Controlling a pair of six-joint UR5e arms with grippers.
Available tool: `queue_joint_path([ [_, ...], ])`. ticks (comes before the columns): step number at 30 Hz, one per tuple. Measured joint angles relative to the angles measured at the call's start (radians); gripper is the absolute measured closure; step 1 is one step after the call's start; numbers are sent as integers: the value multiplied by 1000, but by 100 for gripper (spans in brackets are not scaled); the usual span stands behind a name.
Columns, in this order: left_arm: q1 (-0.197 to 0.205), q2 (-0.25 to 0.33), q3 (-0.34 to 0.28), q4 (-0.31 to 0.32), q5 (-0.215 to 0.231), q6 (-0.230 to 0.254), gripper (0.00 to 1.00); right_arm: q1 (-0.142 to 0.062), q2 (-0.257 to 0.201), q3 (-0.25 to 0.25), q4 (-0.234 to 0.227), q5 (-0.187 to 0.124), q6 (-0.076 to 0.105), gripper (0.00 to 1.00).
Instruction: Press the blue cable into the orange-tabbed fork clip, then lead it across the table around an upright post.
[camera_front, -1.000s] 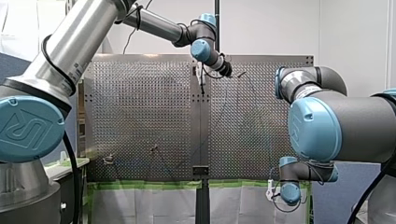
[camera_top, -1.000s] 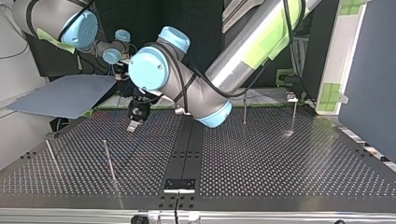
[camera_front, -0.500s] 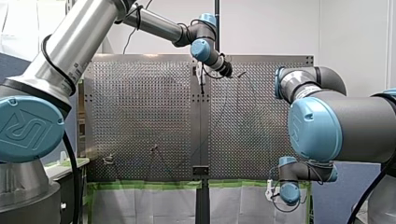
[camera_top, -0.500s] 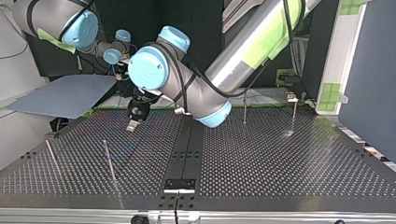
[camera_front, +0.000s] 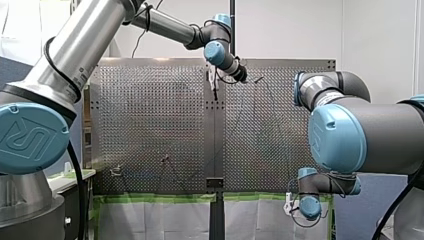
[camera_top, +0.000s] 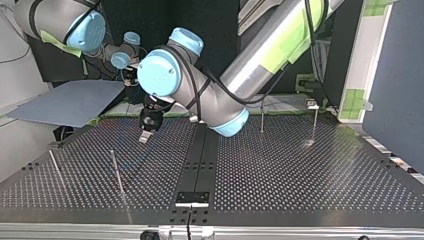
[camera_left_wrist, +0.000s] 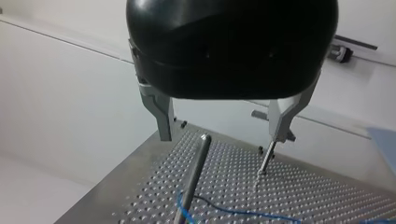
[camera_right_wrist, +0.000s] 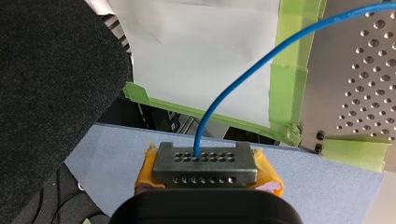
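Note:
My left gripper (camera_left_wrist: 222, 137) is open, its metal fingers (camera_left_wrist: 163, 119) off to one side of an upright post (camera_left_wrist: 196, 168) and not touching. The blue cable (camera_left_wrist: 243, 213) lies on the perforated table and loops near the base of the nearer post in my left wrist view. In the front view my left gripper (camera_front: 243, 77) hangs over the far middle of the table; in the top view it (camera_top: 144, 136) hovers above the table at the left. My right gripper (camera_right_wrist: 204, 161), with yellow pads, is shut on the blue cable (camera_right_wrist: 243, 79), off the table's edge (camera_front: 289, 204). I cannot make out an orange tab.
Several thin upright posts stand on the table (camera_top: 300, 170): one ahead of my left gripper (camera_left_wrist: 266, 158), two at the top view's left (camera_top: 117, 172) and two at its right (camera_top: 261, 117). A blue-grey sheet (camera_top: 70, 102) lies beside the table under my right gripper. Green tape (camera_right_wrist: 285, 79) lines the table edge.
My left gripper has shifted slightly toward the top view's right, staying open. The right arm and the cable look unchanged.

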Motion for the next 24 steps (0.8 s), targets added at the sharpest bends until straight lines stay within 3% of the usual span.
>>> queue_joint_path([
  [10, -1, 7, 0, -7, -77, -2, 0, 2, 0, 0, -1, 0, 1, 100],
  [24, -2, 7, 0, -17, -87, -2, 0, 4, 0, 0, -2, 0, 2, 100],
])
